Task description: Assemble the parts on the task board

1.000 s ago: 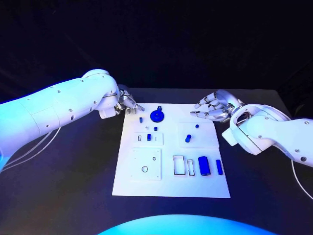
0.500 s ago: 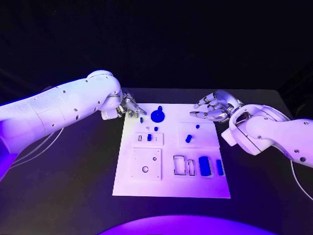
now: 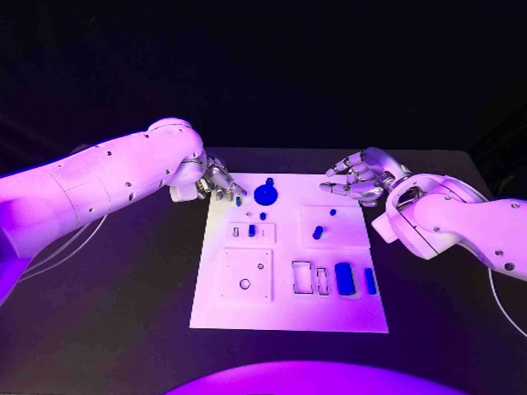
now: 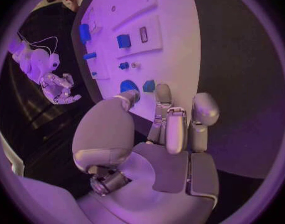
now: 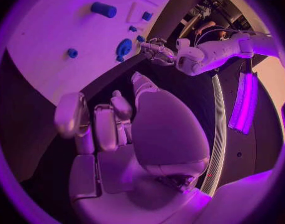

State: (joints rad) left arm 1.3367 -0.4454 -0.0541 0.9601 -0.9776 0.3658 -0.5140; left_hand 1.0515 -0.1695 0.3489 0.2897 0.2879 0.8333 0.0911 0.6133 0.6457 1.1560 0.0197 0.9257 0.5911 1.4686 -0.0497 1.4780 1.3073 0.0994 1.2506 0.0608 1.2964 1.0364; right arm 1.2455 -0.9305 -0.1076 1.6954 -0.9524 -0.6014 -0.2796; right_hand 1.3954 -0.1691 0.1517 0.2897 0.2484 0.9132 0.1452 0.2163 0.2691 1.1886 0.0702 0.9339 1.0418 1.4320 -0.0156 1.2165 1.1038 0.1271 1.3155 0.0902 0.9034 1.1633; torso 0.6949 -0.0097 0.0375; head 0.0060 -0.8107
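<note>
Blue parts [image 3: 344, 279] are lying on the board [image 3: 287, 313], looking light, stiff and slick; I'm judging a pinch across the narrow sides best; my left hand [image 3: 217, 182] is hovering empty, fingers apart, by the small piece [image 3: 238, 200]; right hand [image 3: 359, 178] is opening, empty.

In the head view the left hand [image 3: 216, 181] is partly hidden behind its own forearm, so only a few fingers show at the board's [image 3: 290, 313] far left corner. A small blue part [image 3: 238, 200] just beside those fingers is too small to identify, and whether they touch it cannot be told. The right hand [image 3: 361, 178] is not covered by its wrist; its palm side is out of sight. The small parts in the board's middle recesses [image 3: 252, 230] are too tiny to make out in shape.
</note>
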